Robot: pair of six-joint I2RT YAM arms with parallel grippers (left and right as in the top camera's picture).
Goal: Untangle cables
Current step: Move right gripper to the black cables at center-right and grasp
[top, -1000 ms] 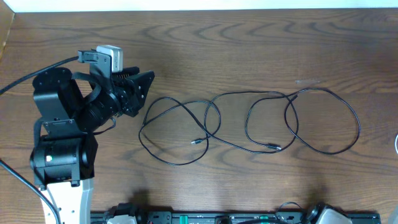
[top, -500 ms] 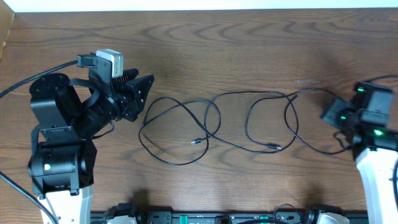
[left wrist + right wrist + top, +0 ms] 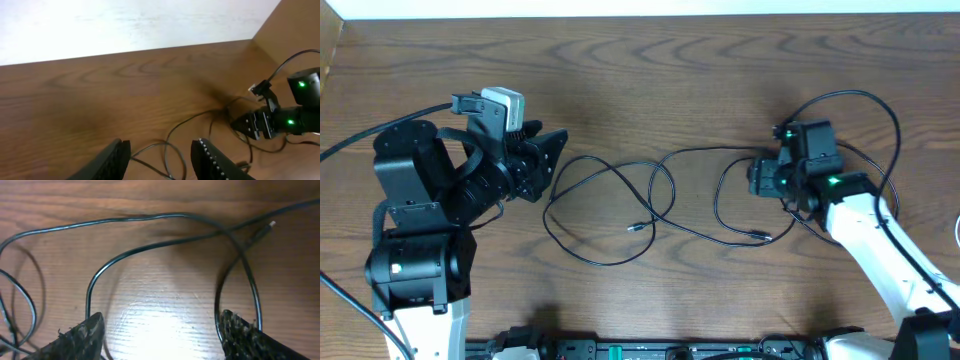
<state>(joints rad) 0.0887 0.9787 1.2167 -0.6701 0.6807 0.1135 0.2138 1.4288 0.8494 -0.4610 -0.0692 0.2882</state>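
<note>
Low over cables (image 3: 170,214), right fingers (image 3: 82,335) apart.

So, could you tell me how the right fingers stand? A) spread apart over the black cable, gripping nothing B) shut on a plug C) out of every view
A: the right wrist view shows the right fingers wide apart, the black cable lying loose between them.

The right pincer (image 3: 760,178) has come in over the cables (image 3: 165,215).

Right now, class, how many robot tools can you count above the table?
2: the left tool at the left end of the black cables, the right tool over their right loops. None seems hidden.
</note>
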